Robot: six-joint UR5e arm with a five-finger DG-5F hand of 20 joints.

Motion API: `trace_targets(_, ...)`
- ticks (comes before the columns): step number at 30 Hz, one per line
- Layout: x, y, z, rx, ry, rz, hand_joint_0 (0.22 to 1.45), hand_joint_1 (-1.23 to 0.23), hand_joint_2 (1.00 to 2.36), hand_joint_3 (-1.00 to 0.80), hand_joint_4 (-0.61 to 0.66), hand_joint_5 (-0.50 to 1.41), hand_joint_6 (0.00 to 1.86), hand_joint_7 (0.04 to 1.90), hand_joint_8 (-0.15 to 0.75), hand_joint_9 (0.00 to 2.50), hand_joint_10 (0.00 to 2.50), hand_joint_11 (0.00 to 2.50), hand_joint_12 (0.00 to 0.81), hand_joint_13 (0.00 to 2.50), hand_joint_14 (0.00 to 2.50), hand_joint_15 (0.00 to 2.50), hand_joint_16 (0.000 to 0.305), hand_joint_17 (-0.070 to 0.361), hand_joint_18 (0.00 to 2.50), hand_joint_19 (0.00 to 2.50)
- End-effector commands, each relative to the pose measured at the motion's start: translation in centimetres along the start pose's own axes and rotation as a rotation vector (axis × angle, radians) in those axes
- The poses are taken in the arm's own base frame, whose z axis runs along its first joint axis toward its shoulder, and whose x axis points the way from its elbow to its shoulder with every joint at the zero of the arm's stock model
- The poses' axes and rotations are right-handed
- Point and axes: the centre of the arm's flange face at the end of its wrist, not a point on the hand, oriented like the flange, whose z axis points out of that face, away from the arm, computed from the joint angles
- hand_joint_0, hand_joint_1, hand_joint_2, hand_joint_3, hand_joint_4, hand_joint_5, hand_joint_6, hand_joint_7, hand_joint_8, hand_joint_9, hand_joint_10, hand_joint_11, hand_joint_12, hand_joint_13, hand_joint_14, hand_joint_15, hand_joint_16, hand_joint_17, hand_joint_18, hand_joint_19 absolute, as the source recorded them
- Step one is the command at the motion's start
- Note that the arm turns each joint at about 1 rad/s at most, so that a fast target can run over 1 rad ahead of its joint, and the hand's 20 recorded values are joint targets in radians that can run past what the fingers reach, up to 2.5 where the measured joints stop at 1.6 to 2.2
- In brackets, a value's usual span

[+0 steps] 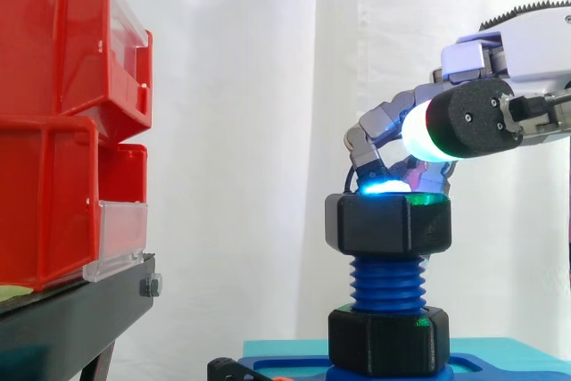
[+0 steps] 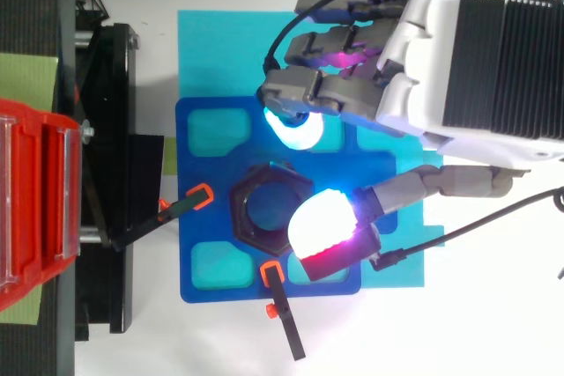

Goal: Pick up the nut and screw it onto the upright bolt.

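Observation:
A large black nut (image 1: 388, 222) (image 2: 241, 210) sits on top of the upright blue bolt (image 1: 388, 281), with bare thread below it. A second black nut (image 1: 388, 342) rests at the bolt's foot. My hand (image 1: 535, 51) (image 2: 467, 59) comes in from the right and hovers over the upper nut. Its fingers (image 2: 295, 129) bend down loosely, and a cyan-glowing tip hangs beyond the nut's far side. The thumb (image 1: 437, 131) (image 2: 324, 224) is raised above the nut's near edge and is clear of it. Nothing is pinched.
The bolt stands on a blue base plate (image 2: 198, 217) lying on a cyan mat (image 2: 220, 50). Two black clamps with orange ends (image 2: 198, 198) (image 2: 278, 283) hold the plate. Red bins (image 1: 53, 131) (image 2: 35, 200) on a black stand (image 1: 71, 310) are to the left.

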Motion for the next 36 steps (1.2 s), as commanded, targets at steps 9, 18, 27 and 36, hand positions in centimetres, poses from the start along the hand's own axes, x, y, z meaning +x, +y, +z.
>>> trace_targets(9, -3.0, -1.3, 0.0, -0.04, -0.013, -0.029, 0.48, -0.2, 1.0, -0.5, 0.21, -0.13, 0.5, 0.84, 0.235, 0.87, 0.0, 0.0, 0.219, 0.69, 0.0, 0.0, 0.026, 0.058, 0.43, 0.02)
trace_targets(18, -2.9, 0.0, 0.7, -0.07, -0.063, -0.019, 0.47, -0.15, 1.0, -0.5, 0.16, -0.16, 0.5, 0.65, 0.199, 0.69, 0.0, 0.0, 0.23, 0.56, 0.0, 0.0, 0.031, 0.071, 0.32, 0.0)
trace_targets(27, -2.6, 3.1, 1.3, -0.12, -0.104, -0.012, 0.47, -0.12, 1.0, -0.5, 0.15, -0.17, 0.5, 0.65, 0.198, 0.63, 0.0, 0.0, 0.249, 0.51, 0.0, 0.0, 0.033, 0.074, 0.26, 0.0)
trace_targets(36, 1.5, 3.3, 2.6, -0.125, -0.061, 0.031, 0.47, -0.12, 1.0, -0.5, 0.17, -0.15, 0.5, 0.74, 0.21, 0.62, 0.0, 0.0, 0.256, 0.49, 0.0, 0.0, 0.033, 0.074, 0.25, 0.0)
